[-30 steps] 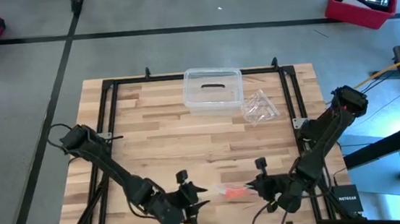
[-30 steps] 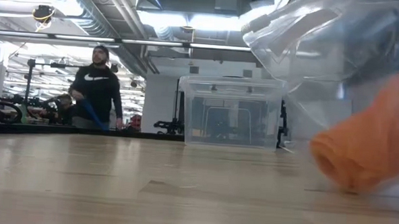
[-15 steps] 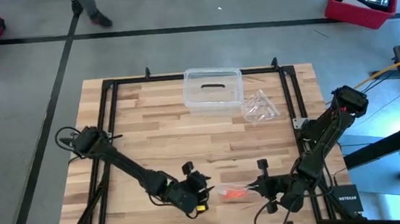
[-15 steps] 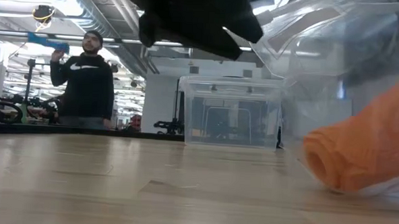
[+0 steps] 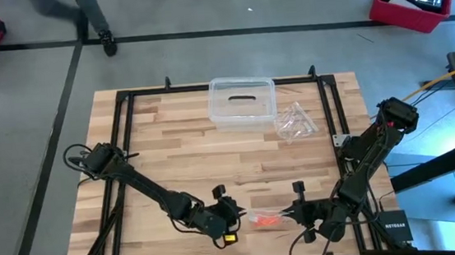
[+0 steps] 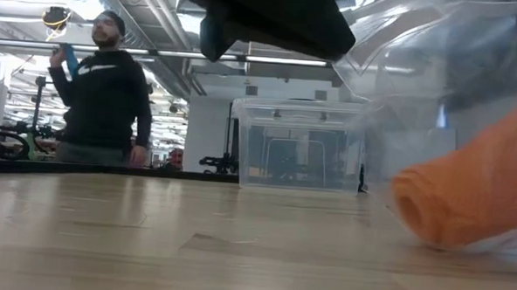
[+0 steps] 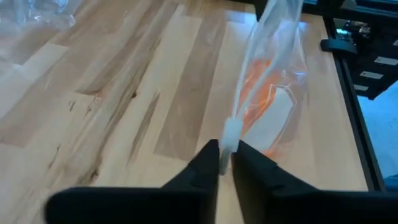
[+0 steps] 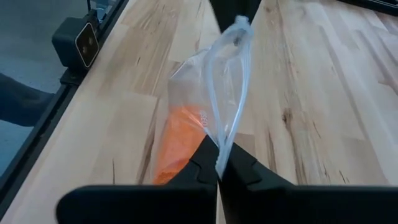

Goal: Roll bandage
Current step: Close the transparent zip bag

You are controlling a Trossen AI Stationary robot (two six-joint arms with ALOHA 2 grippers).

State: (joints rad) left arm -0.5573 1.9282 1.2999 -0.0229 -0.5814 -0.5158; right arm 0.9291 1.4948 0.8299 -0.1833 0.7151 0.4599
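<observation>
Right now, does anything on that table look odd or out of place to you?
Yes: the bright orange bandage roll is inside an open clear plastic bag, at the table's near edge. The left gripper and the right gripper each pinch the bag's rim from opposite sides.

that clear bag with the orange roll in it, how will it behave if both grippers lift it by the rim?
The bag looks thin and crinkly, so it will probably sag. The bandage seems soft and light, likely to slide to the lowest corner. The left gripper and right gripper each pinch only a rim edge, so slipping seems possible.
</observation>
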